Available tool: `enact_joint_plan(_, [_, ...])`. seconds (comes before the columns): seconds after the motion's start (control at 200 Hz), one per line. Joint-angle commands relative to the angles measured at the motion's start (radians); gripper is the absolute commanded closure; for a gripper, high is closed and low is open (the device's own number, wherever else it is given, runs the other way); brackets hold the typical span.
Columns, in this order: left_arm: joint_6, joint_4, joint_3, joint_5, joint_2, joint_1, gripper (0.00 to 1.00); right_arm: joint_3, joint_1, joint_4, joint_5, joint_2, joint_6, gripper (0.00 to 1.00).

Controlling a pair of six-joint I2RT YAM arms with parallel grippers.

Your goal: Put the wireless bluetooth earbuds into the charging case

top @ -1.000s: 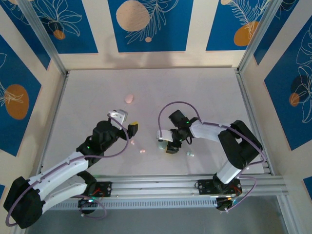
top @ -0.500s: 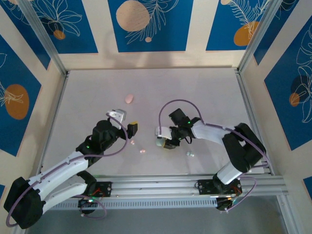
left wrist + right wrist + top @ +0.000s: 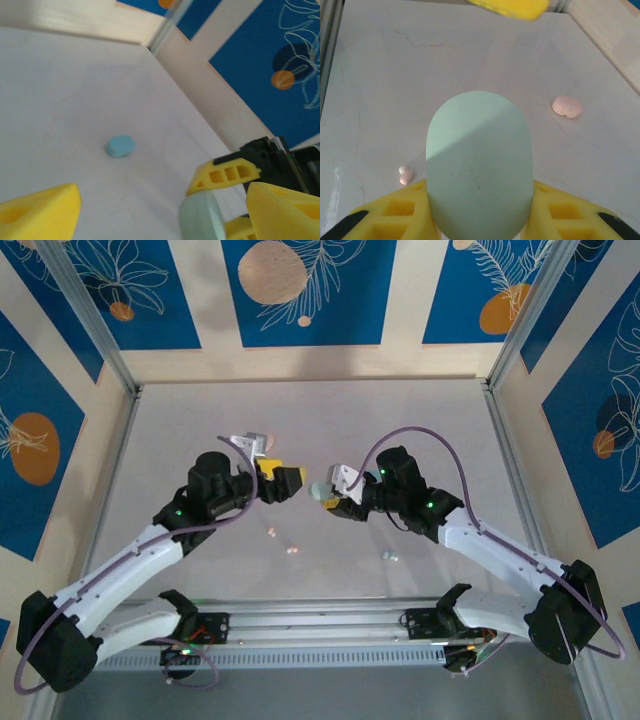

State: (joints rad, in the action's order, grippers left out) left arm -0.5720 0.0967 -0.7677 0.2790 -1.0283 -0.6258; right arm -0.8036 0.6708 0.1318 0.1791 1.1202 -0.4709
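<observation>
Left claw [image 3: 288, 478] hangs over the middle of the table [image 3: 400, 430], its yellow fingers spread wide with nothing between them, tips pointing at the other claw. Behind it, toward the back wall [image 3: 300, 360], a pink case [image 3: 567, 106] lies on the table, partly hidden by the left wrist when seen from above. On the near side of the left claw, a pink earbud [image 3: 271, 532] and a second pink earbud [image 3: 292, 549] lie loose and a little apart.

Just to the right, near the left claw but not touching it, the right claw [image 3: 326, 497] pinches a pale green charging case [image 3: 479, 165] between its fingers, held above the table. Nearer the robot and farther right, a pale blue earbud [image 3: 390, 556] lies alone beside the right arm.

In the left wrist view, a small pale blue piece [image 3: 120, 146] sits on bare table, too blurred to name. Broad bare tabletop runs from both claws to the back and right walls. A metal rail [image 3: 400, 615] borders the near edge.
</observation>
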Motion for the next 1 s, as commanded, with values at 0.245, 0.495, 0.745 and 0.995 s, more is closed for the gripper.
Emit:
enact_joint_plan(0.245, [-0.081, 0.011, -0.093, 0.193, -0.136, -0.036, 0.22, -0.001, 0.028, -0.089, -0.085, -0.025, 0.066, 0.64])
enact_joint_plan(0.495, [-0.106, 0.033, -0.104, 0.188, -0.172, -0.056, 0.39, -0.007, 0.051, -0.124, -0.124, -0.022, 0.067, 0.63])
enact_joint_plan(0.745, [-0.204, 0.062, -0.1, 0.172, -0.181, -0.064, 0.69, -0.016, 0.08, -0.135, -0.186, -0.019, 0.061, 0.61])
enact_joint_plan(0.995, [-0.442, 0.275, -0.036, 0.195, -0.153, -0.063, 0.87, 0.1, 0.015, -0.281, 0.077, -0.119, 0.067, 0.47])
